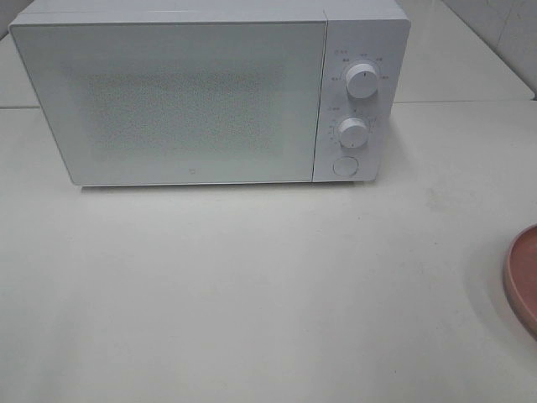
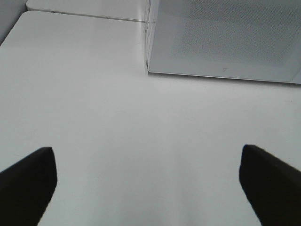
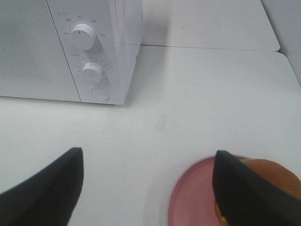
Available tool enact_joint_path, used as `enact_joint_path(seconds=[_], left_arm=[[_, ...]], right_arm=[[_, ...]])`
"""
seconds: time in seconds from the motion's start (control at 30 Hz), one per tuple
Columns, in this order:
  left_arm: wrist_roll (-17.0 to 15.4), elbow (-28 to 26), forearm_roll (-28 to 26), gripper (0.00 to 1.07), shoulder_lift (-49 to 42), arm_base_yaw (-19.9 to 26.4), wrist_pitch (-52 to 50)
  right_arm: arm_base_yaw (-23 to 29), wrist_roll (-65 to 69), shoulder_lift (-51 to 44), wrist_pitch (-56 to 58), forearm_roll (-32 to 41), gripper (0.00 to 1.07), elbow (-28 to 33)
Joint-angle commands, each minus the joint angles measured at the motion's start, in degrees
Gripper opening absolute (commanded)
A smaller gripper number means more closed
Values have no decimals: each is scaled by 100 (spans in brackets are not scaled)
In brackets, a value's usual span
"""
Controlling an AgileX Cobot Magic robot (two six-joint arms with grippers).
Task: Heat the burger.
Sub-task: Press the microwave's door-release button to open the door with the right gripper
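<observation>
Overhead, the white microwave [image 1: 168, 101] sits at 12 o'clock, door shut, and the pink plate [image 1: 524, 281] peeks in at 4 o'clock. The burger [image 3: 277, 176] rests on that plate, partly hidden behind one finger of the right gripper [image 3: 148, 162]. Both that pincer and the left gripper [image 2: 146, 160] gape wide, holding nothing, over the white table [image 1: 252, 294].

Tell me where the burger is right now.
The burger sits on the pink plate on the table, off to the right of the microwave. The right wrist view shows it partly hidden behind the right gripper.
</observation>
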Motion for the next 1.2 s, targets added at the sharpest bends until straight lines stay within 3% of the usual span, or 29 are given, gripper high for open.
enact_joint_path(seconds=[0.03, 0.3, 0.8, 1.2], left_arm=[[17, 17, -29, 98, -120, 0, -57], [17, 17, -29, 98, -120, 0, -57], [17, 17, -29, 98, -120, 0, -57], [17, 17, -29, 98, -120, 0, -57]], right_arm=[[-23, -11, 223, -281, -11, 75, 0], [-23, -11, 808, -1037, -34, 75, 166], [-23, -11, 1662, -4217, -229, 75, 1375], [-23, 92, 2899, -6125, -653, 75, 1467]])
